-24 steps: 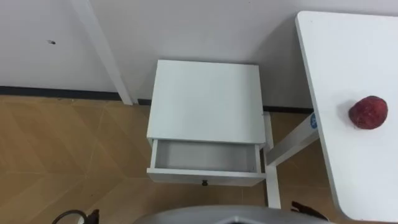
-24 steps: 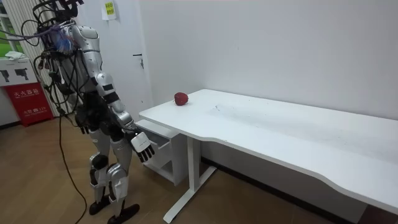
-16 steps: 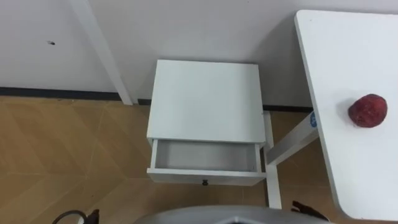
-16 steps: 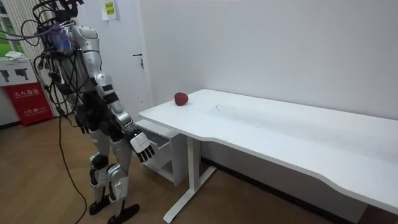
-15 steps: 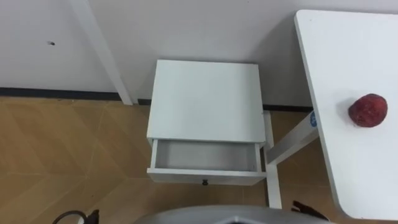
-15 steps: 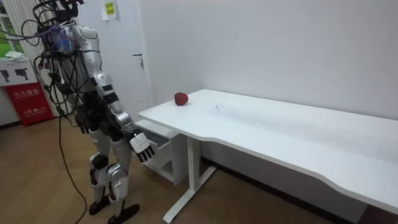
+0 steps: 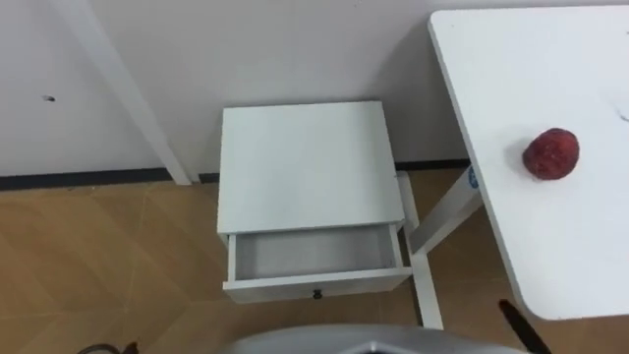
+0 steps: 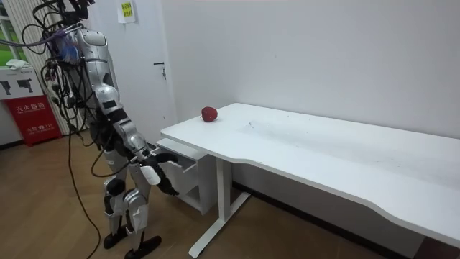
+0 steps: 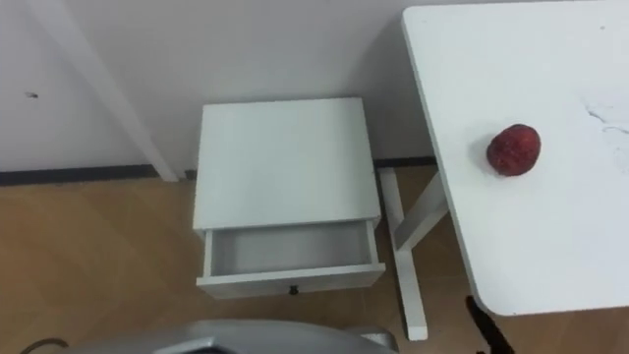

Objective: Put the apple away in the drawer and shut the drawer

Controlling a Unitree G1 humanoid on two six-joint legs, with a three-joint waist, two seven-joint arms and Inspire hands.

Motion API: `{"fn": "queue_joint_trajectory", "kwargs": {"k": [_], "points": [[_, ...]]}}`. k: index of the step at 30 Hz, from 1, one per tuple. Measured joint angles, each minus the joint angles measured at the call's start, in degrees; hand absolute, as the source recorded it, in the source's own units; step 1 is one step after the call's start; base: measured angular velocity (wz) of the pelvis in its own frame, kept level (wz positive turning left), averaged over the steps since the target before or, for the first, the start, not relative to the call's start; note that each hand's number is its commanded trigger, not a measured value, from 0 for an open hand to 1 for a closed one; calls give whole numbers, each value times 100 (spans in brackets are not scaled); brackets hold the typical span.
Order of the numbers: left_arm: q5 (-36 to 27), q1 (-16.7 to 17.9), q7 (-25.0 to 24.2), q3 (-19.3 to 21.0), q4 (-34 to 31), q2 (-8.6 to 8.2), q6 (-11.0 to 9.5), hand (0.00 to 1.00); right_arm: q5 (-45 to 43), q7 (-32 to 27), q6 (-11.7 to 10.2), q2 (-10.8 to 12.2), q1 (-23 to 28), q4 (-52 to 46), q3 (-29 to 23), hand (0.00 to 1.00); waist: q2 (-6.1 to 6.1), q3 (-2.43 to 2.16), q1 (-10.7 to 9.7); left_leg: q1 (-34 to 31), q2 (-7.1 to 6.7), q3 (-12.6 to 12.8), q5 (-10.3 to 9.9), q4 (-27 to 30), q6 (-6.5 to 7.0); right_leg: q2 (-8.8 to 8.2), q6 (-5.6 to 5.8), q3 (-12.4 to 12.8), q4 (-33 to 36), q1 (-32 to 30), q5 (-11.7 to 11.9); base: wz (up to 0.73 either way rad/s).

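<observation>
A dark red apple lies on the white table, near its left end and close to the wall; in the room view the apple sits at the table's far corner. Left of the table a white nightstand stands against the wall. Its drawer is pulled open and holds nothing. I stand in front of the nightstand, facing it. My right hand hangs low by my thigh with relaxed fingers and holds nothing. Its dark fingertips show below the table's edge.
The table's white leg and foot stand just right of the drawer. A white door frame runs down the wall left of the nightstand. Wooden floor lies around it. A red box stands behind me.
The eye view has swung right, so nightstand and apple sit further left. My right hand has moved closer to my leg, and its fingertips now show at the lower right.
</observation>
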Motion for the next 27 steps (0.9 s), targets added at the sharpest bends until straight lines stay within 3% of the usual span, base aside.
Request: {"fn": "queue_joint_trajectory", "kwargs": {"k": [7, 11, 15, 19, 23, 27], "points": [[3, 67, 122, 5, 102, 125, 39, 0, 826, -973, -17, 3, -54, -408, -838, 0, -54, -16, -95, -7, 10, 81, -1, 7, -1, 16, 0, 139, 89, -72, 0, -6], [4, 79, 124, 18, 36, 185, 84, 0, 856, -1583, -24, 4, -37, -1083, -1015, 0, -81, -16, -171, -23, 1, 86, -1, 11, 1, 12, 0, 164, 100, -94, 0, -2], [62, 261, 105, 8, -369, 186, 144, 0, 825, -2349, -215, -15, 24, -2120, -1063, 0, -92, -15, -224, -121, 8, 83, -1, 37, 0, 23, -1, 203, 103, -181, 1, 0], [178, 322, 84, 13, -640, 191, 111, 0, 373, -2981, -477, -67, 29, -2863, -1068, 0, -87, -25, -231, -225, 6, 88, 2, 43, 0, 20, -4, 178, 104, -281, 3, 0], [223, 323, 73, 12, -647, 185, 102, 0, 37, -3685, -559, -68, 41, -3774, -1066, 0, -91, -28, -224, -270, 4, 103, 4, 38, 1, 17, -3, 162, 108, -332, 3, 0], [270, 301, 71, -17, -805, 172, 100, 0, -1038, -4320, -825, -70, -92, -4676, -965, 0, -90, -18, -178, -267, 4, 121, 8, 51, 1, 19, -3, 183, 87, -333, 3, 0]]}}
